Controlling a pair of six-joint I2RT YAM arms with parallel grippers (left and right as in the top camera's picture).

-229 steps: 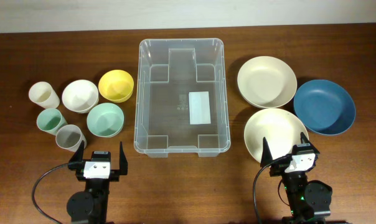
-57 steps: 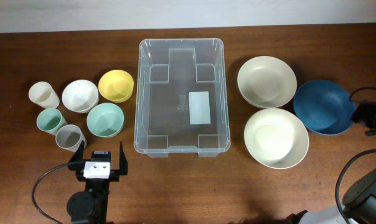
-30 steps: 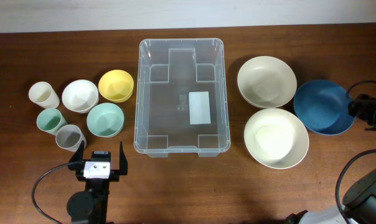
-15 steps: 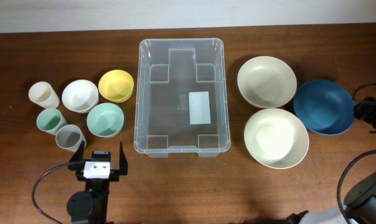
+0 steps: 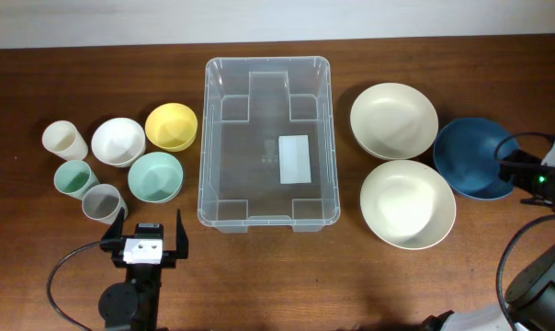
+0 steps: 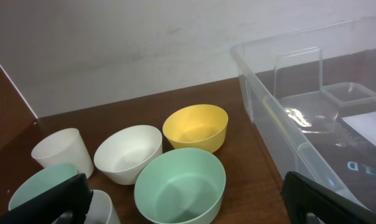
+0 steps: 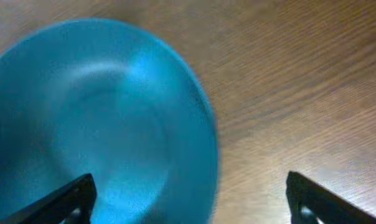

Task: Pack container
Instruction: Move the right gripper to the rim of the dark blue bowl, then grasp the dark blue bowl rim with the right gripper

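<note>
Sitting mid-table: container (image 5: 250,170), upright, white label (image 5: 295,158) on its base.
Left gripper (image 5: 150,218): fingers spread wide, holding nothing, at the near edge just below the grey cup (image 5: 100,201).
Right gripper (image 7: 189,200): fingers spread wide, nothing gripped, at the blue bowl's (image 5: 473,156) right rim. The rim seems to lie between them, but blur hides any contact.
Right of container: two cream bowls (image 5: 394,119), then the blue bowl.
Left of container: small bowls (image 5: 156,176) and cups (image 5: 64,140), close together.

Clear rect. plastic container (image 5: 267,140), upright, table center, white label inside
</note>
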